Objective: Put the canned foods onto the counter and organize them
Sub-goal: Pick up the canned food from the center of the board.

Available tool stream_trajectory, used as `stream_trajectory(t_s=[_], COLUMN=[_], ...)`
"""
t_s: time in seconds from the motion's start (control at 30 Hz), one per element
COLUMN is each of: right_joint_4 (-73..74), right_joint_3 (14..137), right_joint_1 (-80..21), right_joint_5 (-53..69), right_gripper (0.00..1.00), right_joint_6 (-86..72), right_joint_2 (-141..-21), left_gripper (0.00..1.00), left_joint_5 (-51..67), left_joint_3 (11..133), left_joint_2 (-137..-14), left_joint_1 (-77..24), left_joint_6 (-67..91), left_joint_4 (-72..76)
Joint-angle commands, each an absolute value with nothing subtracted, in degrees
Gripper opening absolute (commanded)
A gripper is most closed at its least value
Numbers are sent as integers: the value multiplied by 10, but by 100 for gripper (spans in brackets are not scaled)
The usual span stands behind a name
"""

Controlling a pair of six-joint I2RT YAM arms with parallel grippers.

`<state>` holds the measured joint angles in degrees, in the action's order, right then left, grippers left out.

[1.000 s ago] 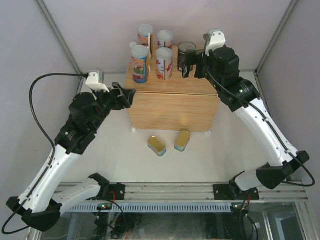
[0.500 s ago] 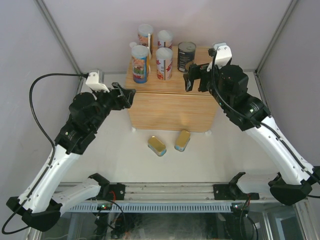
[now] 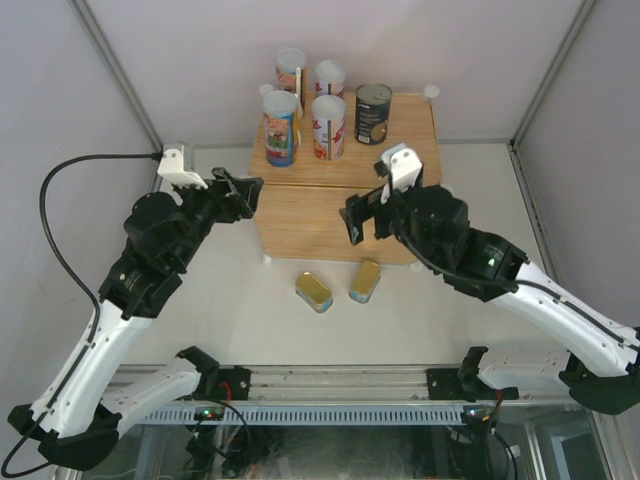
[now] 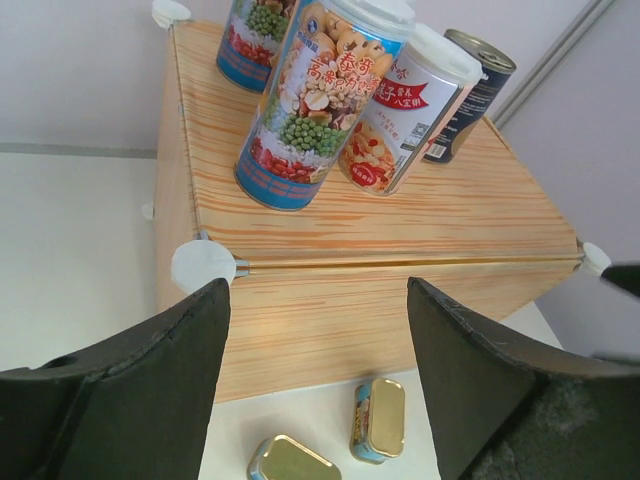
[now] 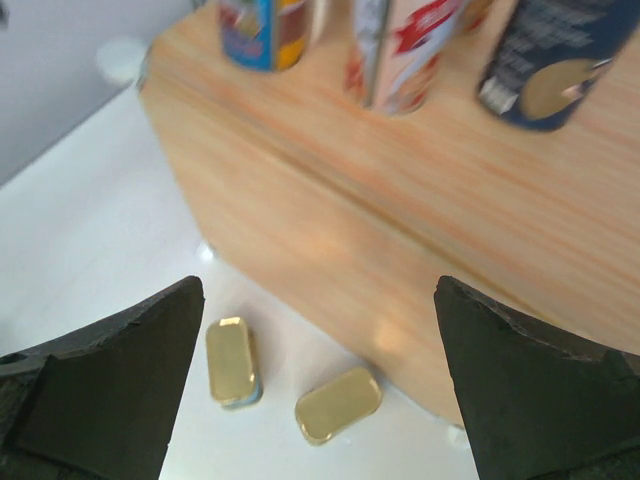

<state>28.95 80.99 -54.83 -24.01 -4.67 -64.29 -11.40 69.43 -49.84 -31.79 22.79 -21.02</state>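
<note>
1. Centre left in the top view, the left gripper (image 3: 242, 192) hangs just beside the left edge of the raised light wood-grain box-shaped worktop (image 3: 400, 140), its jaws partly apart and empty. A swing to the right could clip that corner.
2. Upper middle, four tall white-lidded cylinder cans with colourful labels (image 3: 329, 125) stand close together at the box's back left. A reach among them could topple one.
3. Lower middle, two flat gold rounded-rectangular tins (image 3: 313, 291) lie on the white lower worktop (image 3: 200, 310), near each other. They are low, so the jaws may scrape the surface or shove a tin.
4. Right of centre, the right gripper (image 3: 365, 212) hovers by the box's front edge, its jaws wide apart and empty. Coming straight down, it could strike that edge.
5. Upper right, the dark cylinder can with a metal top (image 3: 373, 113) stands upright. Bare wood to its right leaves room, but a tin set near that edge could slide off.
</note>
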Motion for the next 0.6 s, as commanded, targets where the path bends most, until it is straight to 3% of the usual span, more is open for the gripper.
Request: stream_trajectory(t_s=[0.0,0.57], right_joint_4=[276,232], right_joint_3=[762,601], right_joint_1=[-613,-682], right_joint_5=[-265,-169], right_gripper=[97,98], right_joint_6=[-31,-126], right_joint_2=[-624,-660], left_gripper=[76,76], left_joint_5=[-124,-129], left_joint_3=[690,680], left_joint_2=[-482,-459], left_joint_1=[-314,-314], left_joint_6=[219,219], left_joint_4=[-202,-226])
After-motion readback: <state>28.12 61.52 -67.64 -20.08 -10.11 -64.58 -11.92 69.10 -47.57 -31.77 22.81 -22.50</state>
